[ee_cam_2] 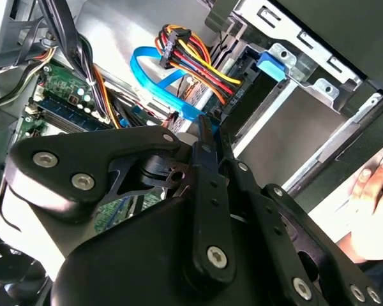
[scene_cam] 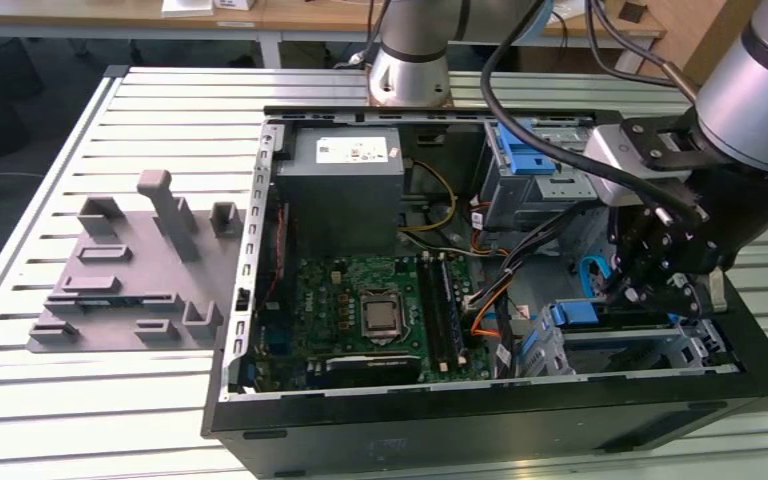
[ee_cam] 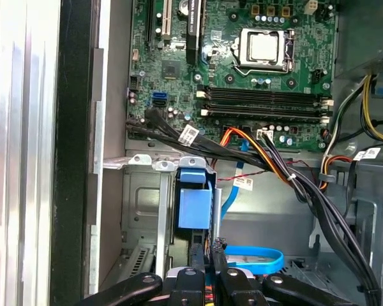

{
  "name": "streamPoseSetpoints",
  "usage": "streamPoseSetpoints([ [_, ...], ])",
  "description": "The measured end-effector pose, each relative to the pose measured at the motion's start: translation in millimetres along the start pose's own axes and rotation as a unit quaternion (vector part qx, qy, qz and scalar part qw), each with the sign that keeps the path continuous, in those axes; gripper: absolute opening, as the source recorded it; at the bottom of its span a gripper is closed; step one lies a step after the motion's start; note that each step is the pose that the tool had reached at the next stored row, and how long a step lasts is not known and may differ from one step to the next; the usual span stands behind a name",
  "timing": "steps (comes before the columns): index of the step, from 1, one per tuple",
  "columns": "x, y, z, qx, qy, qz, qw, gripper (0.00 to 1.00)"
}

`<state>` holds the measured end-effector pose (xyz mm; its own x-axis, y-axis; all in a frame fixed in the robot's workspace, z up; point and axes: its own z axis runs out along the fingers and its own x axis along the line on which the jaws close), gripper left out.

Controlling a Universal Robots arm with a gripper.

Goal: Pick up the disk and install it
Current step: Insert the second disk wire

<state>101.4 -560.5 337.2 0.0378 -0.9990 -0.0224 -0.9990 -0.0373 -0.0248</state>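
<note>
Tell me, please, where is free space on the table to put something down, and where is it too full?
Free: the slatted table in front of the grey fixture, and the strip between the fixture and the computer case. Crowded: inside the case, where cables run beside the motherboard and the gripper hangs over the drive bay.

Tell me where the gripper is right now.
The gripper is down inside the open computer case, at the exterior view's right, just above the drive bay with the blue plastic tab, right of the motherboard.
</note>
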Motion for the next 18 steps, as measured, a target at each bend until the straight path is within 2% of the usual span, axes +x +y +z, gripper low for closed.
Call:
streamPoseSetpoints([
  [6, 0.3, -0.1, 1.7, 0.0009, -0.0001, -0.011, 0.9999, 0.16],
  [11, 1.2, 0.0, 3.3, 0.0027, -0.0001, -0.012, 0.9999, 0.16],
  [18, 2.1, 0.1, 5.1, 0.003, 0.0, -0.01, 0.9999, 0.16],
])
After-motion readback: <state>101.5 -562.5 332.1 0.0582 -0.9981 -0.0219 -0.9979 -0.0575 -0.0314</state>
